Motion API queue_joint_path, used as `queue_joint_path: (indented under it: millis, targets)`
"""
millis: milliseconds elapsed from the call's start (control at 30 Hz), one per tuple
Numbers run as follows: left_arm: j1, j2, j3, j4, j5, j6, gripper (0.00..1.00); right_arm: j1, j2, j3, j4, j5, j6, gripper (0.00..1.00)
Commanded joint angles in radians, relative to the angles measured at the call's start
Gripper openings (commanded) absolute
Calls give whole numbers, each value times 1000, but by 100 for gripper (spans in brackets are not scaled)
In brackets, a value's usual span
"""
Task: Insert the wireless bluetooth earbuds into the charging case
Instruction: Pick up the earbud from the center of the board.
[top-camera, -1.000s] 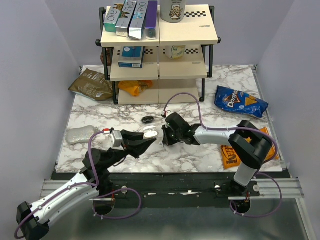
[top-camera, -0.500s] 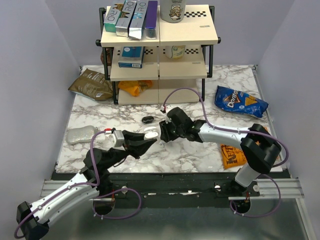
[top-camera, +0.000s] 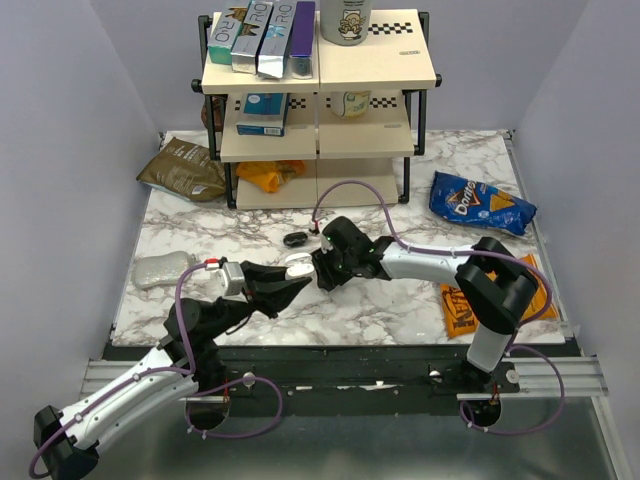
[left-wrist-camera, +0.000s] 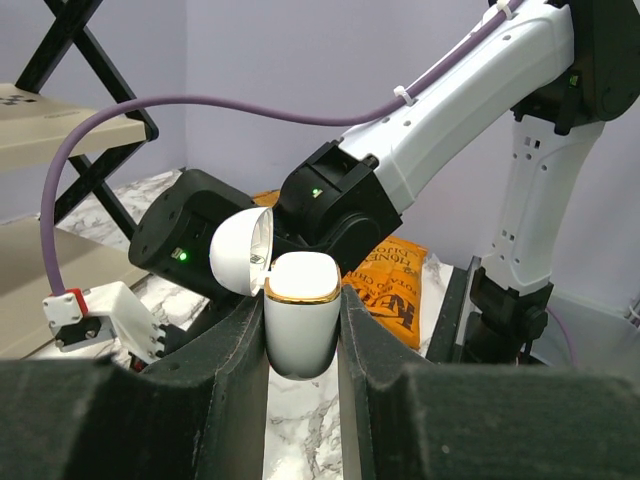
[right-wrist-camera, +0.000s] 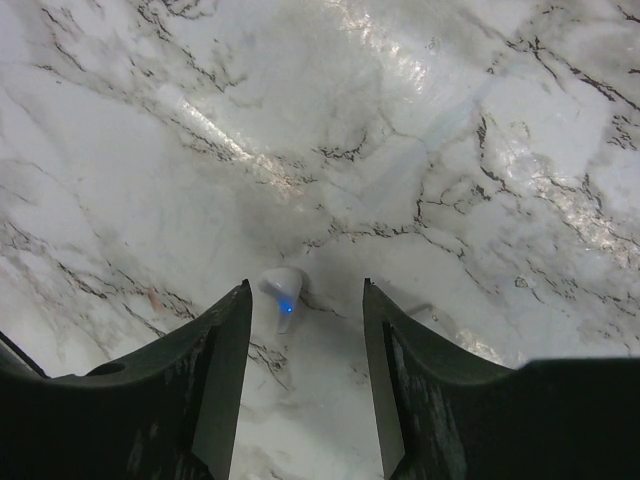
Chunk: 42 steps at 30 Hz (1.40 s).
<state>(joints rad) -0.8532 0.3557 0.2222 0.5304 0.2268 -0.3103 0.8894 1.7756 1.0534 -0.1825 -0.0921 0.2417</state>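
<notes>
My left gripper is shut on the white charging case, holding it upright above the table with its lid flipped open. In the top view the case sits at the left gripper tips, with the right gripper right beside it. The right wrist view shows the right gripper open, pointing down at the marble. One white earbud with a blue light lies on the table between its fingers, nearer the left one and touching neither.
A small black oval thing lies behind the grippers. A shelf rack stands at the back. A blue chip bag and an orange snack bag lie to the right, a brown bag and a silvery pouch to the left.
The right gripper has hardly moved, still up close to the case in the left gripper. The left arm has hardly moved.
</notes>
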Motion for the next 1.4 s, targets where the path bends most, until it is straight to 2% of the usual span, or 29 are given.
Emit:
queue_joint_path:
  millis: [0,500,900,1167,1367]
  targets:
    - [-7,-20,28,-7,-20,13,0,22,34,40,-34,-12,-16,57]
    - [-9,-47,39,-43,-27,20,0,39,87,51,-48,45,7,56]
    - [-12,-54,39,-47,-29,19,0,66,93,33,-41,61,2,50]
    - [-12,-76,37,-60,-30,13,0,86,108,16,-40,78,33,43]
    - [-14,-77,35,-56,-29,10,0,85,97,2,-40,88,45,32]
